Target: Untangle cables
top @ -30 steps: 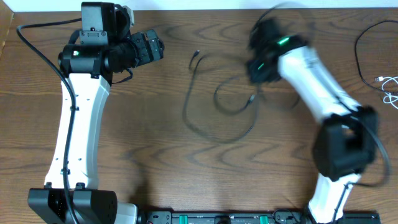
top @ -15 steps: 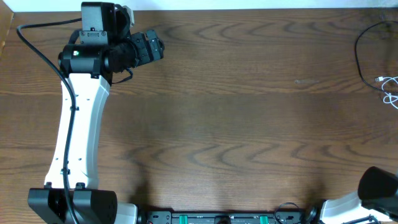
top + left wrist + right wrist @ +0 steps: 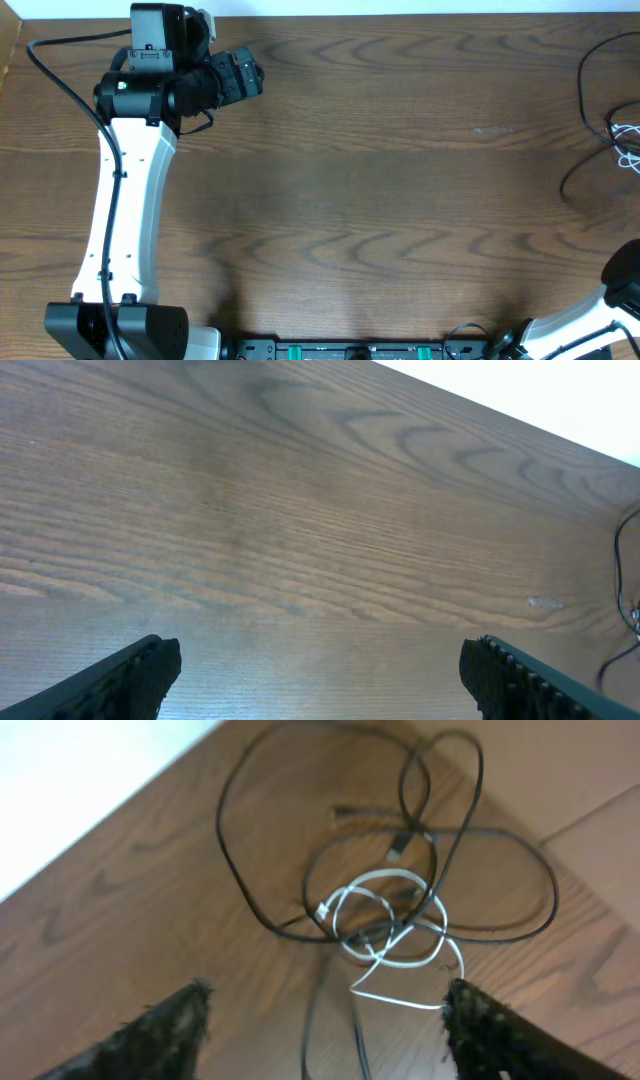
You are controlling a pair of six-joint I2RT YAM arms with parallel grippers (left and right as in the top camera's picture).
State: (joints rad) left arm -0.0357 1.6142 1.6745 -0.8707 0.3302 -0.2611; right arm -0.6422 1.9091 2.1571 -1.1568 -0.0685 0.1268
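- Swept the black cable (image 3: 222, 830) from the middle of the surface (image 3: 400, 200) to its right edge — in among the white cable (image 3: 395, 960)
- Holds right hand (image 3: 325, 1000) and left hand (image 3: 320, 650) released — untangles nothing yet

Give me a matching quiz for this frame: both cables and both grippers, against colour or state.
Things:
1. long cable
2. short cable
3. left gripper
4. right gripper

States:
a. fingers apart, tangle fills its wrist view
b. white, small loops mid-tangle
c. fingers apart, mostly bare table in its wrist view
d. black, wide outer loops

Pairs: 1-d, 2-b, 3-c, 4-a
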